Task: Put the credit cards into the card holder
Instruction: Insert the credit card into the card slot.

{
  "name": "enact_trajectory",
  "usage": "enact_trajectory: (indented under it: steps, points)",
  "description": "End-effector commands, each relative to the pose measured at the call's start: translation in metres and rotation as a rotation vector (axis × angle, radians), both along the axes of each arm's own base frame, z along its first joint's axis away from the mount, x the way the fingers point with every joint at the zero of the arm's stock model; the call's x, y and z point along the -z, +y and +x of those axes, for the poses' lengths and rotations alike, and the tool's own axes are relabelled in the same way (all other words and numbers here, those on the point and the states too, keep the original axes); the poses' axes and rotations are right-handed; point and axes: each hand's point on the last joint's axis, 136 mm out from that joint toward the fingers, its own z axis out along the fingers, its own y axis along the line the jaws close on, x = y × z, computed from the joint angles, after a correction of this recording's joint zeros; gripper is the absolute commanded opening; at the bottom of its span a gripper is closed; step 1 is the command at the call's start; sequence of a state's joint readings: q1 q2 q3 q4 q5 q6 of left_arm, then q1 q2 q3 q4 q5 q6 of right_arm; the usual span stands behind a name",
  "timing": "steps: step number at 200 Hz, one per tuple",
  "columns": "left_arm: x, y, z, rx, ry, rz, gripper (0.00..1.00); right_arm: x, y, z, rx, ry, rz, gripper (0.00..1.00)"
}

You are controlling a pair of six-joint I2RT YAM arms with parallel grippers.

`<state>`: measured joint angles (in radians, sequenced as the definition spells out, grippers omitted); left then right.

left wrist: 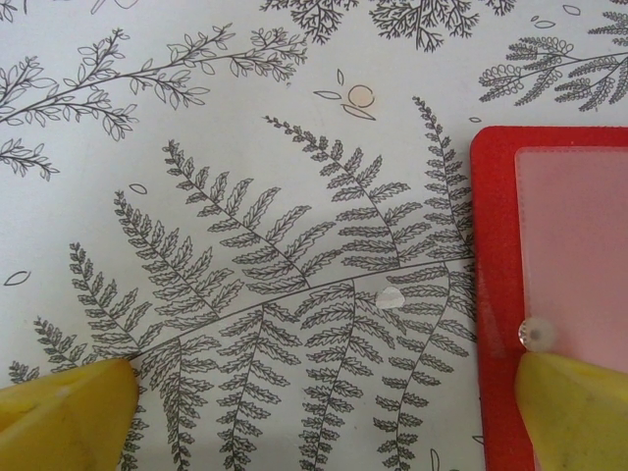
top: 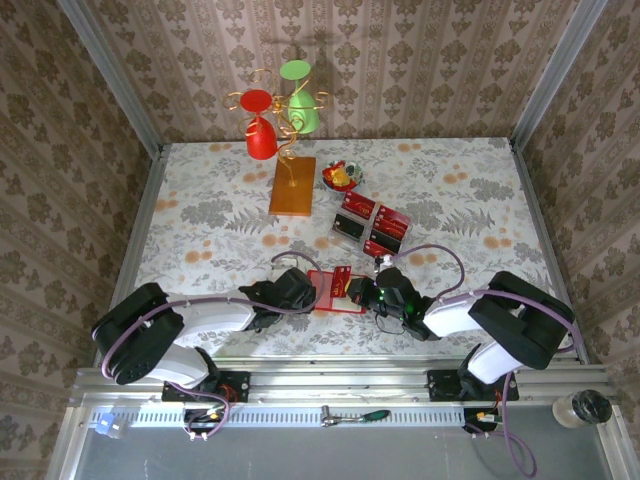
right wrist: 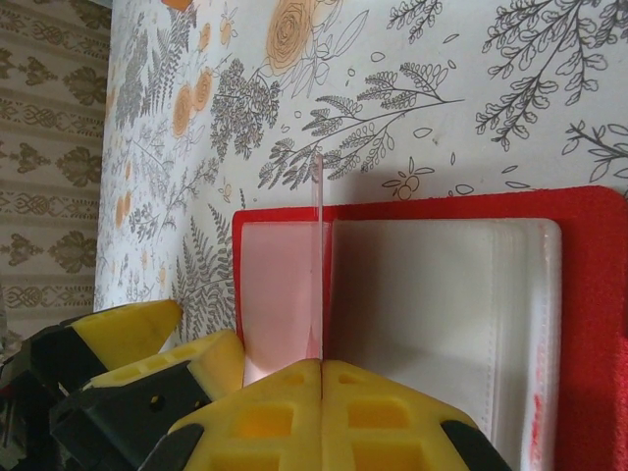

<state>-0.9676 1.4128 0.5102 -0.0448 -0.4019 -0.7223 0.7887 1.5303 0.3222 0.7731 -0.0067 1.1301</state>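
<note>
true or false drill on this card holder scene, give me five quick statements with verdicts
1. The card holder lies open on the table. True.
2. The left gripper is shut. False: its fingers stand wide apart, one over the holder's edge.
3. The right gripper is shut on a thin flat piece that stands edge-on over the holder. True.
4. The clear tray behind the holder is empty. False: it holds red credit cards.
5. Both cups at the back are green. False: there is one red cup and one green cup.
</note>
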Motion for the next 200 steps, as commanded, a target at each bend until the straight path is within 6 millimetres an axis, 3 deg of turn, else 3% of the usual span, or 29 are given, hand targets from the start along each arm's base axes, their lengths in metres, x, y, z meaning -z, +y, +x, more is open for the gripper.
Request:
enact_trajectory:
  steps: [1,86,145,200]
  points:
    - [0.011,0.011,-0.009,-0.017,0.036,0.038,1.0,0.005,0.0,-0.003,0.005,0.004,0.004,0.0]
    - [0.01,0.011,-0.008,-0.017,0.032,0.034,1.0,0.01,0.001,-0.01,-0.005,0.02,0.002,0.0]
    - [-0.003,0.003,-0.001,0.001,0.008,0.026,1.0,0.017,-0.006,-0.014,0.022,0.041,-0.022,0.0]
    - [0.001,0.004,-0.003,-0.003,0.016,0.027,1.0,0.021,-0.015,-0.018,0.055,0.065,-0.057,0.0]
